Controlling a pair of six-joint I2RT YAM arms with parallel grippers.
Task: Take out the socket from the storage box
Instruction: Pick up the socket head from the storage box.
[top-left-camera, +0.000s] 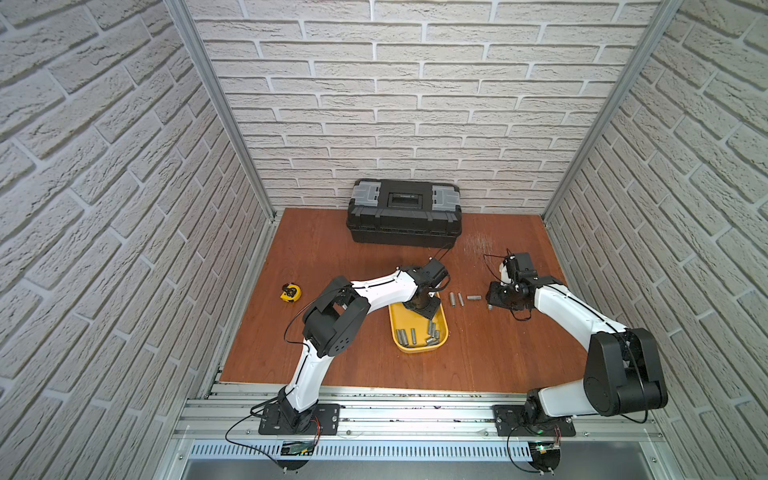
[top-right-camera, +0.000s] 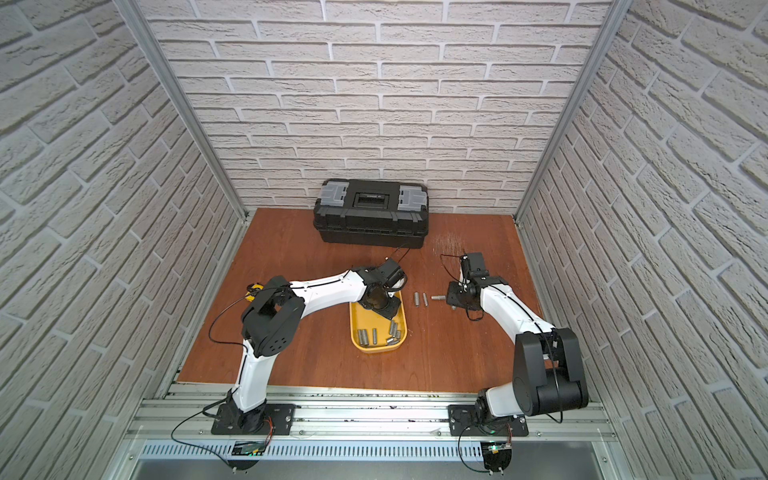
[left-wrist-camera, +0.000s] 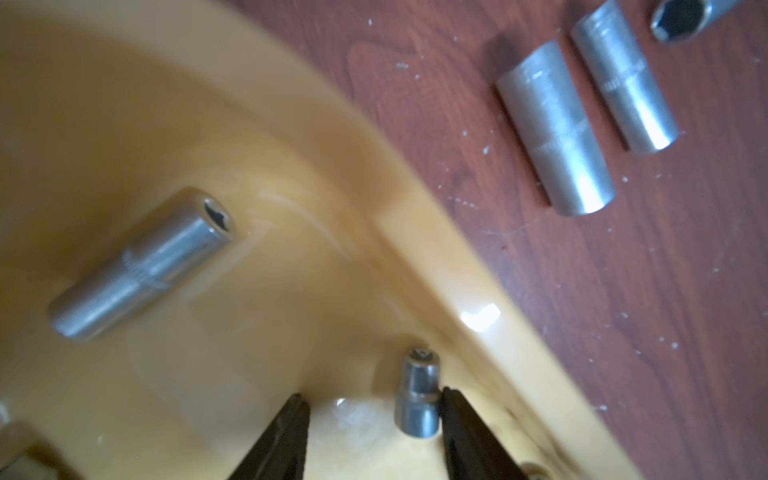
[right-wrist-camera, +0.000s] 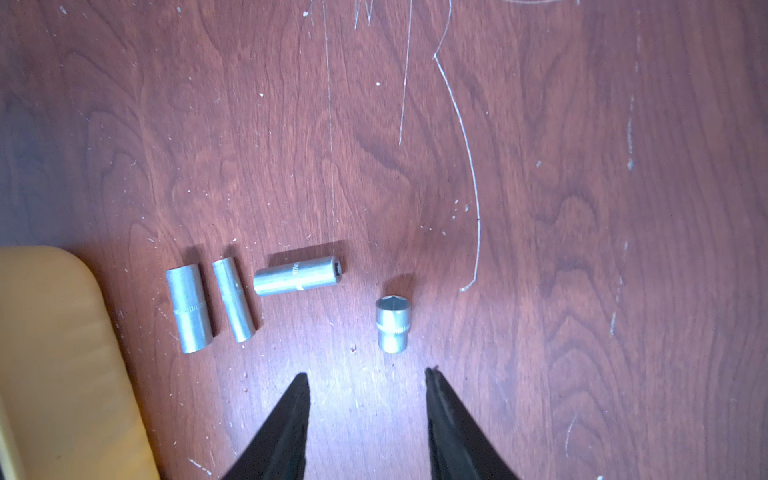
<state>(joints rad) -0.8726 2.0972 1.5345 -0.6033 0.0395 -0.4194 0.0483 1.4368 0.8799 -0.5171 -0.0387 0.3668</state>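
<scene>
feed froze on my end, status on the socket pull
Left gripper open, down in storage box, small socket against one finger, not pinched. Right gripper open above table, empty. Box wall close beside that socket.

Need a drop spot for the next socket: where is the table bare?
Bare wood: left of the toolbox, and the strip between the storage box and front rail. Crowded between storage box and right gripper, where sockets lie.
</scene>
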